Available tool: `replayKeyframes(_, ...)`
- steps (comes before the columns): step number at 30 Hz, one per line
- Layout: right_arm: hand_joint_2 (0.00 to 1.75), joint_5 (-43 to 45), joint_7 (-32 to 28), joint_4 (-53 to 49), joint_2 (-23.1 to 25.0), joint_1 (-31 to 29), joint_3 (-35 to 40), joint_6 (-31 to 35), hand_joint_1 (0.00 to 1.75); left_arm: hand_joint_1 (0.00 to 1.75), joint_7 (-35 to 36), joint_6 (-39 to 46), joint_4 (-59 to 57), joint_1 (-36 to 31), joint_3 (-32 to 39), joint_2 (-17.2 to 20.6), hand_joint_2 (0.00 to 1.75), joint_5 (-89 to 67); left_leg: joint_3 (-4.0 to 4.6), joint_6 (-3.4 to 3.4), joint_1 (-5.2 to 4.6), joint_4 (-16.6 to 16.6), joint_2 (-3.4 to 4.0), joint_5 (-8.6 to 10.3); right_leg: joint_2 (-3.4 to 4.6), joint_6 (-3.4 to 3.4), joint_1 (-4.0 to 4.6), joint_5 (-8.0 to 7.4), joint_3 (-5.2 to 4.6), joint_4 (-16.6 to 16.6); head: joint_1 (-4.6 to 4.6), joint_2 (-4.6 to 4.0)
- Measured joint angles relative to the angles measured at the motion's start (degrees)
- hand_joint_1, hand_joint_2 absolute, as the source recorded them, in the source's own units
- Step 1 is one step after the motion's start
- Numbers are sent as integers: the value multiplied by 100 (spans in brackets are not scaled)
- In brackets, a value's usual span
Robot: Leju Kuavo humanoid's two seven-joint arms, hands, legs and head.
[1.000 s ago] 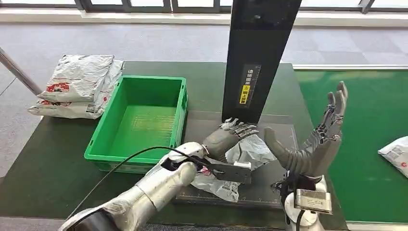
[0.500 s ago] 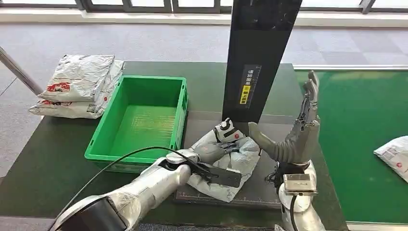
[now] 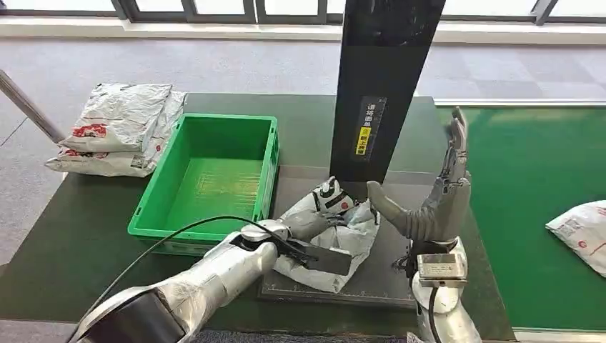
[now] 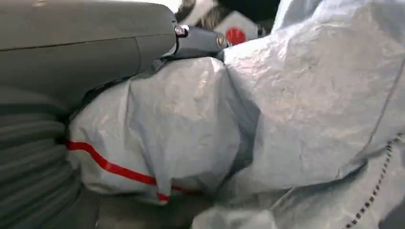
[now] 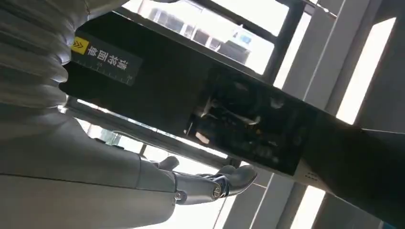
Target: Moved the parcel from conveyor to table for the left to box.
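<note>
Parcel (image 3: pixel 336 232), grey and crumpled, is now being grasped on the dark mat (image 3: pixel 389 275) at the near centre of the table (image 3: pixel 78 243), where a second ago it lay flat under spread fingers. It is gripped by the left hand (image 3: pixel 330 204), whose fingers are closed into the plastic, as the left wrist view confirms (image 4: pixel 191 138). Just to its left the green box (image 3: pixel 211 175) stands with nothing in it, so the boxing step is judged to be starting. The right hand (image 3: pixel 436 193) is held upright beside the black post (image 3: pixel 382 86), fingers wide and holding nothing, drawn in nearer the post than before. Another parcel (image 3: pixel 582 232) is seen on the conveyor (image 3: pixel 536 179) at the right.
</note>
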State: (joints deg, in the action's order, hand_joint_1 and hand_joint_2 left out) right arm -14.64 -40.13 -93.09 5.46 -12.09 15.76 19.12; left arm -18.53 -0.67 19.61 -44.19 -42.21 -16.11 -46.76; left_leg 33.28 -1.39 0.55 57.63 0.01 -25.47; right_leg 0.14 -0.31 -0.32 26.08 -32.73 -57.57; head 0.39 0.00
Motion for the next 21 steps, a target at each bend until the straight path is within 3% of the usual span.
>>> replayKeyframes(11, 175, 59, -2, -341, -83, 455, 0, 63, 0, 175, -1065, 2256, 833, 376, 700, 295, 175, 632, 43, 2, -1, 1, -8, 15, -2, 1, 0, -5, -45, -2, -2, 0)
replayKeyframes(21, 175, 223, -2, -571, -221, 744, 0, -55, 0, 175, -1047, 2544, 2700, 1393, 892, 584, 175, 212, 74, 5, -5, 2, -9, 12, -2, 4, 0, -2, -74, -1, -4, 0)
